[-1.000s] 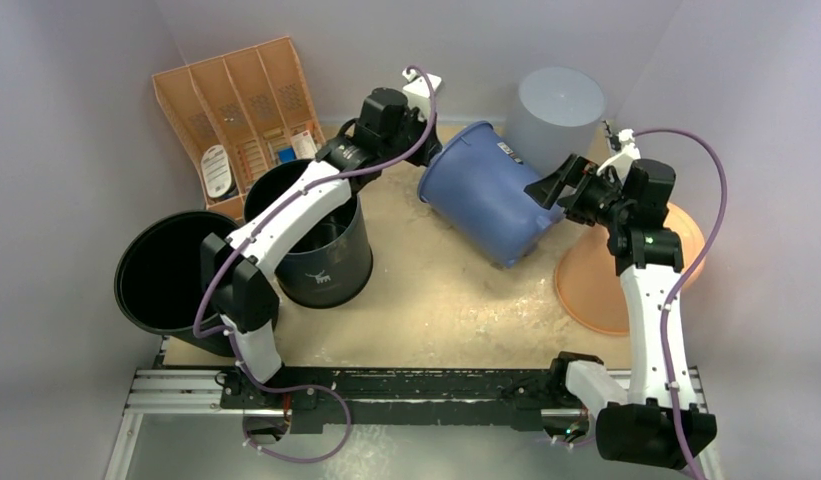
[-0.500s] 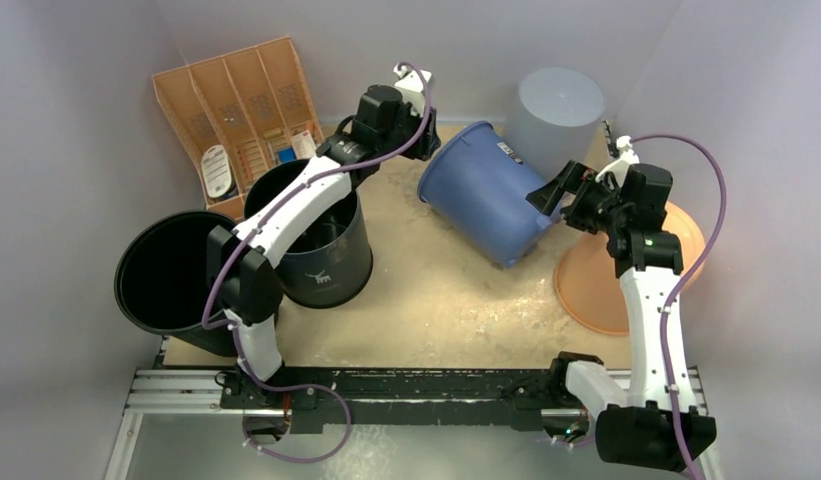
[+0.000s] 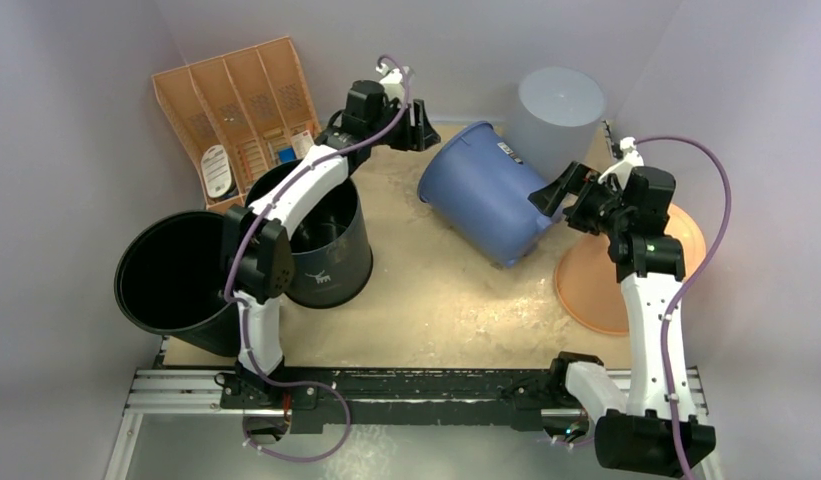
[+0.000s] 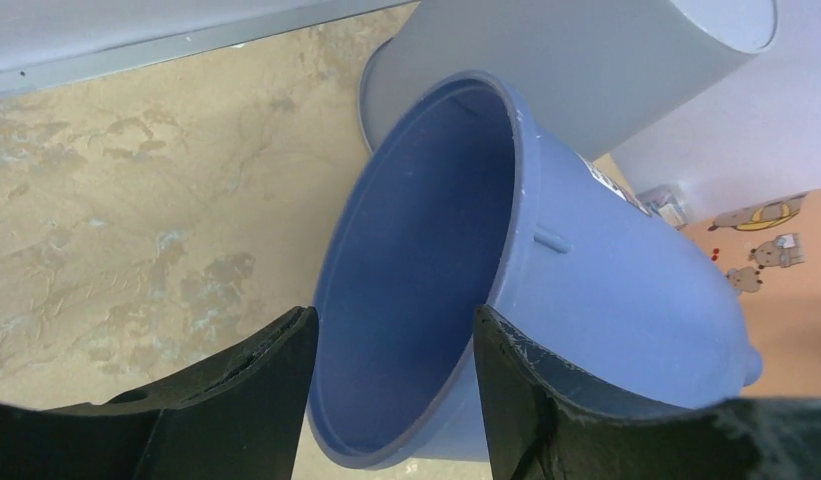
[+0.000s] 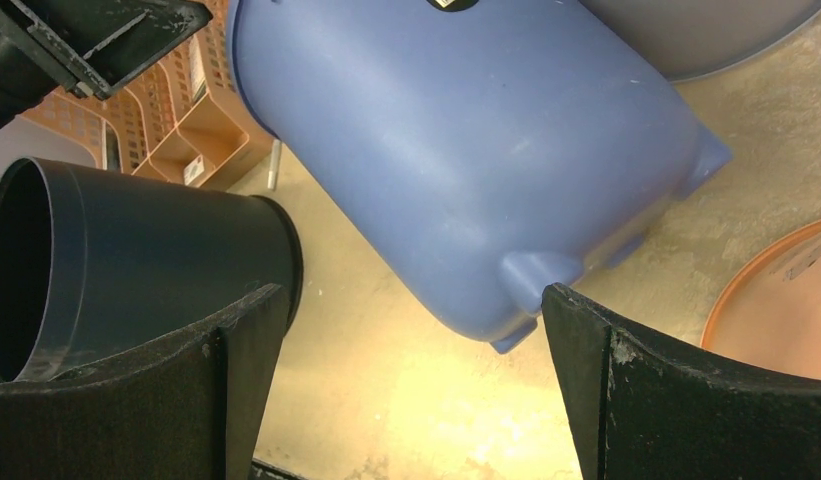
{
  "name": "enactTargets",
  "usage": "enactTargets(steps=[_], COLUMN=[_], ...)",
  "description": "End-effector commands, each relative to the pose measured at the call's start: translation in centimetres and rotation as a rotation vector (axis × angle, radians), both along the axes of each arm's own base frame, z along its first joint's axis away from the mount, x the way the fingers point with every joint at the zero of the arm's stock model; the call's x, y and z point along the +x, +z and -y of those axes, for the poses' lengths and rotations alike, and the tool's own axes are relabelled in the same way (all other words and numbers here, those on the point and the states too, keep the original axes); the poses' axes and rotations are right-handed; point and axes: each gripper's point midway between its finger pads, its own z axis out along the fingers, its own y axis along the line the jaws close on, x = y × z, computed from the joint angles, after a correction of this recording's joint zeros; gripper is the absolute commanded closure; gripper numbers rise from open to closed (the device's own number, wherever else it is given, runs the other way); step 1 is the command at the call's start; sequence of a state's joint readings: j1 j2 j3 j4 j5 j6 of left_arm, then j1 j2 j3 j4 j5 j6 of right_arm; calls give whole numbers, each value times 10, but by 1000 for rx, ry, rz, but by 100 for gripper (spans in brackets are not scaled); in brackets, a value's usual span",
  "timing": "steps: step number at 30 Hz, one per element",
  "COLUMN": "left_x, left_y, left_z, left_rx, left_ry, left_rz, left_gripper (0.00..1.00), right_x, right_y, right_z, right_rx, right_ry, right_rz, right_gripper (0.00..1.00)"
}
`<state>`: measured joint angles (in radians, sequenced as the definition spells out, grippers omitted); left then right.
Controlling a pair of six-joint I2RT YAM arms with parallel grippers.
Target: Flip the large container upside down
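L gripper (image 3: 420,128) gaping at rim of bucket (image 3: 481,190); R gripper (image 3: 556,190) gaping at its base, neither clamped on it.

Blue bucket lies on its side mid-table, a bit right of centre, mouth facing far-left, base pointing near-right; not yet upside down. L fingers (image 4: 236,400) spread, rim seen between them but apart from both. R fingers (image 5: 666,400) spread wide round the base end; a foot nub sits just beside one tip, contact unclear. Grey tub (image 3: 556,105) just behind bucket, far right. Orange dish (image 3: 596,285) to the right, partly under R arm. Dark bin (image 3: 326,250) left of bucket, below L arm; black bin (image 3: 171,270) further left at edge of table (image 3: 436,300). Orange rack (image 3: 236,110) far left w/ small items in its slots.
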<state>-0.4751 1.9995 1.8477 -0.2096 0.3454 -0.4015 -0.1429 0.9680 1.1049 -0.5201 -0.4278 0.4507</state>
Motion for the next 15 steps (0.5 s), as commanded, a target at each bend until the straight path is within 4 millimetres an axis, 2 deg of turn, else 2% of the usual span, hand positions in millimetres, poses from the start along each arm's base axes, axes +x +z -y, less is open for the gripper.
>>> enactTargets(steps=[1, 3, 7, 11, 15], left_x=[-8, -11, -20, -22, -13], left_y=[31, 27, 21, 16, -1], left_z=[22, 22, 25, 28, 22], left_rx=[-137, -134, -135, -140, -94], left_ry=[-115, -124, -173, -194, -162], left_rz=[36, 29, 16, -2, -20], left_gripper=[42, 43, 43, 44, 53], right_x=[-7, -10, -12, -15, -10], right_y=[7, 7, 20, 9, 6], right_z=[-1, -4, 3, 3, 3], right_rx=[7, 40, 46, 42, 52], right_ry=[-13, -21, -88, -86, -83], right_rz=[11, -1, 42, 8, 19], right_gripper=[0, 0, 0, 0, 0])
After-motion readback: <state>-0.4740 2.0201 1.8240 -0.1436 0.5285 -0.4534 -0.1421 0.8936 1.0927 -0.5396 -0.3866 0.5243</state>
